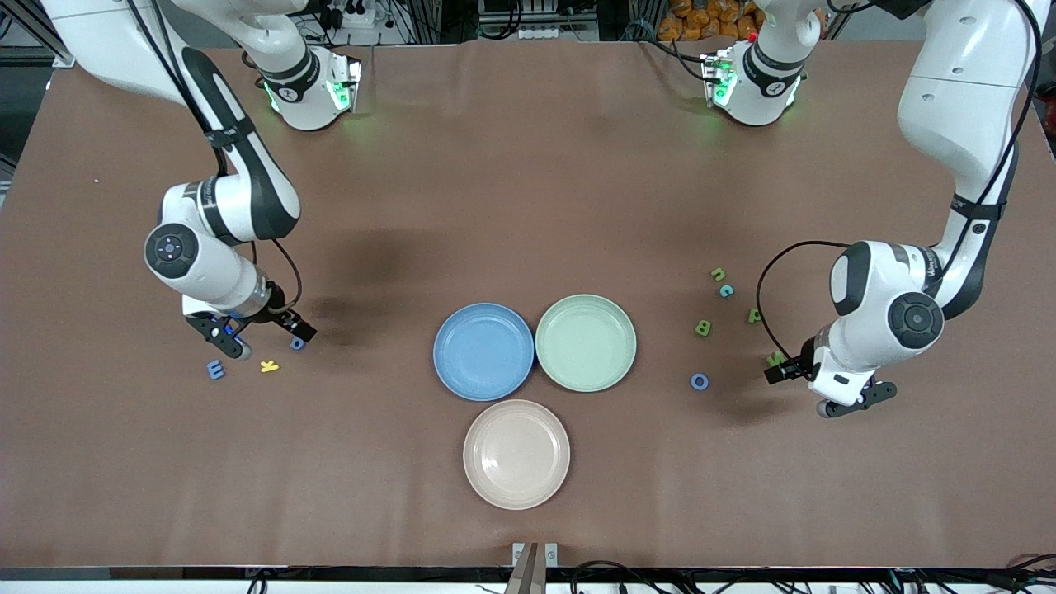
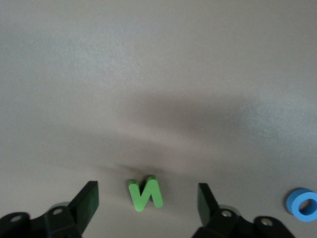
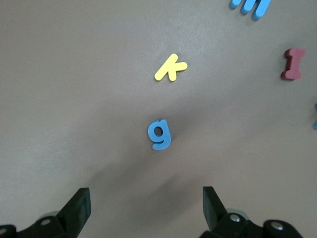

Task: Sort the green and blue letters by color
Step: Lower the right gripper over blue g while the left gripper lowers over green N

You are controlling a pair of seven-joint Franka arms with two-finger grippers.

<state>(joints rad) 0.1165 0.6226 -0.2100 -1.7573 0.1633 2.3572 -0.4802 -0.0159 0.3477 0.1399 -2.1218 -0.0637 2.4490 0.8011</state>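
None of the sorting is done yet, as we read it: the blue plate (image 1: 483,351), the green plate (image 1: 586,341) and the beige plate (image 1: 516,454) all sit bare at mid-table.

Toward the left arm's end, the letters lie loose on the cloth: a green n (image 1: 718,273), a teal c (image 1: 726,290), a green B (image 1: 703,328), another green piece (image 1: 753,315) and a blue O (image 1: 700,381). The left gripper (image 2: 147,201) hovers with its jaws spread above a green N (image 2: 145,193), not yet around it, so we judge a first pick is about to start there.

Toward the right arm's end, we see a blue E (image 1: 216,369), a yellow K (image 1: 269,366) and a blue g (image 3: 159,134), with a red piece (image 3: 293,63) nearby. The right gripper (image 3: 146,208) hangs over that cluster, jaws wide and empty, the g just ahead of it.

Every blue and green letter is left to be moved.
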